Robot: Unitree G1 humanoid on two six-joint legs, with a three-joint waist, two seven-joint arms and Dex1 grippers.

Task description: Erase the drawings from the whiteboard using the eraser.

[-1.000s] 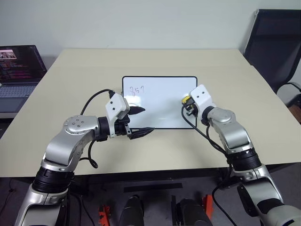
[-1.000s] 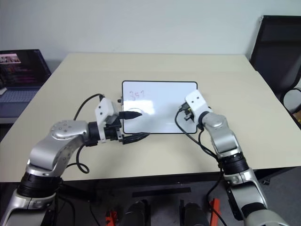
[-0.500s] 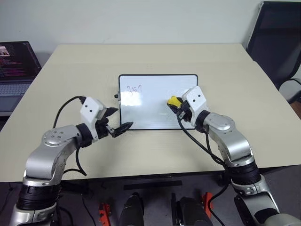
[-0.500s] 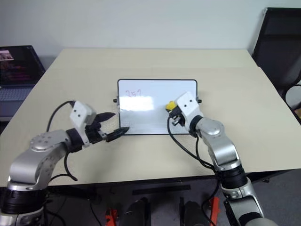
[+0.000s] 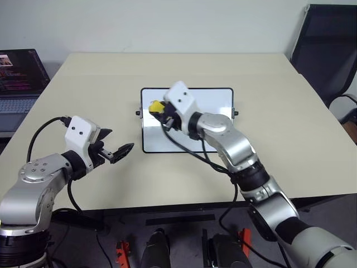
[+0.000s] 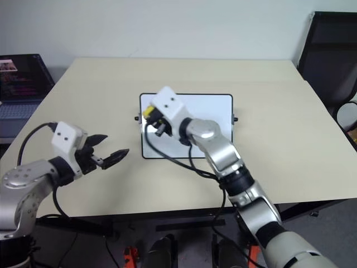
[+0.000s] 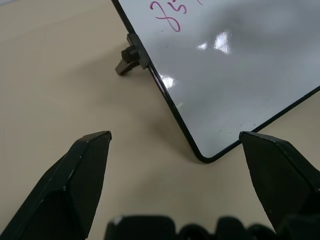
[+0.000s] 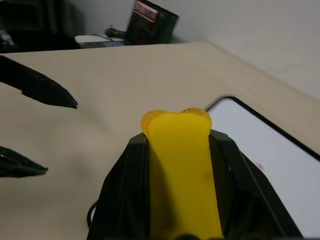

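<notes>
1. My right end effector (image 5: 160,111) is clamped on the yellow eraser (image 5: 155,106) and holds it over the upper left corner of the whiteboard (image 5: 212,100), above the drawings (image 7: 167,10). I judge the eraser is not pressed to the surface yet.
2. My left end effector (image 5: 114,146) is empty, fingers spread, above the counter (image 5: 268,128) just off the whiteboard's lower left corner, touching nothing.
3. Risk: the whiteboard lies loose on the counter with nothing bracing it. A sideways wipe could drag or turn it and leave marks behind.
4. Risk: the eraser sticks out well past my fingers (image 8: 120,200). Heavy pressure could tilt it in the grip, so only an edge wipes.
5. Risk: the drawings sit close to the whiteboard's frame. A stroke could catch on the frame or the side knob (image 7: 129,56).
6. Surroundings: a laptop (image 5: 19,84) stands far left of the whiteboard and a black chair (image 5: 326,50) far right. Neither obstructs.
</notes>
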